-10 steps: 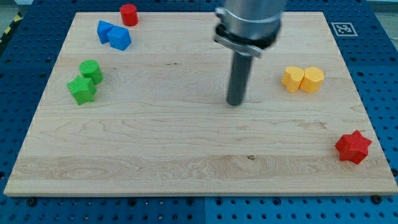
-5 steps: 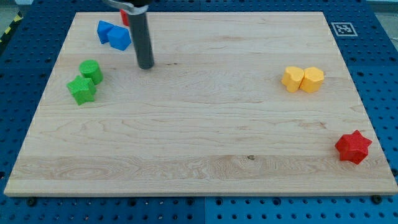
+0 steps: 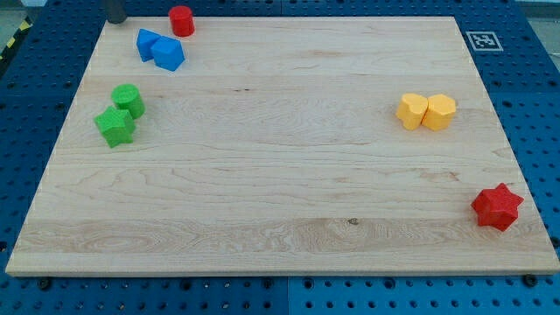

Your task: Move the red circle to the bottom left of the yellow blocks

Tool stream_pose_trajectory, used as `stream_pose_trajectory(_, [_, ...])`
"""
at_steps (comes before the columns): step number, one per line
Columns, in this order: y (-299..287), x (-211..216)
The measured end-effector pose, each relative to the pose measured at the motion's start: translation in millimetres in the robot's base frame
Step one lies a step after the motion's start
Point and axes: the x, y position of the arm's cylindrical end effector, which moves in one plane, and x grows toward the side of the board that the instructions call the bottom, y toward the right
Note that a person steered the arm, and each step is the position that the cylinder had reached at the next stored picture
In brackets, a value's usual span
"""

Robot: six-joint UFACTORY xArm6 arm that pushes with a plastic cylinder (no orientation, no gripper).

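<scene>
The red circle (image 3: 181, 20) stands at the board's top edge, left of centre. Two yellow blocks, a heart (image 3: 411, 111) and a hexagon (image 3: 439, 112), touch each other at the view's right. My tip (image 3: 115, 21) shows at the view's top left corner, just off the board's top left corner, well to the left of the red circle and apart from it.
Two blue blocks (image 3: 160, 48) sit just below left of the red circle. A green circle (image 3: 129, 99) and a green star (image 3: 115, 126) sit at the left. A red star (image 3: 497, 206) lies at the bottom right. A marker tag (image 3: 482, 40) is at the board's top right corner.
My tip has swept from the board's middle up and left, past the blue blocks, to the top left corner. No block has moved.
</scene>
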Motion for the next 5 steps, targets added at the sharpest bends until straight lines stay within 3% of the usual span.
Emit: stream_pose_trajectory(5, [60.3, -0.5])
